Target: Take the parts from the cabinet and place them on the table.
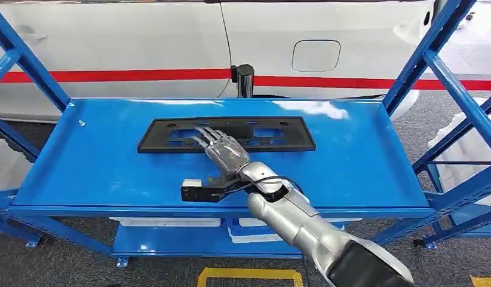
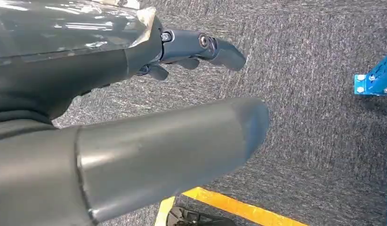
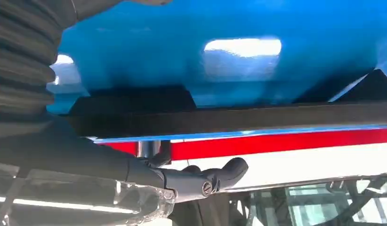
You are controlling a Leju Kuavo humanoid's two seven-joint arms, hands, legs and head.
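Note:
A flat black rectangular frame part (image 1: 279,134) with cut-outs lies across the middle of the blue cabinet shelf (image 1: 362,161). My right hand (image 1: 222,149) reaches in from the front, fingers stretched out and spread over the frame's near left portion, gripping nothing. In the right wrist view the frame's edge (image 3: 257,117) runs across just beyond the dark fingers (image 3: 224,172), with the white car body and its red stripe behind it. My left hand (image 2: 149,117) hangs over grey carpet, its thumb and fingers (image 2: 220,52) apart and empty.
Blue rack uprights (image 1: 422,60) flank the shelf on both sides. A white car body with a red stripe (image 1: 141,42) and a black post (image 1: 244,78) stand behind it. White boxes (image 1: 171,222) sit on the lower shelf. Yellow floor tape (image 1: 249,275) marks the carpet.

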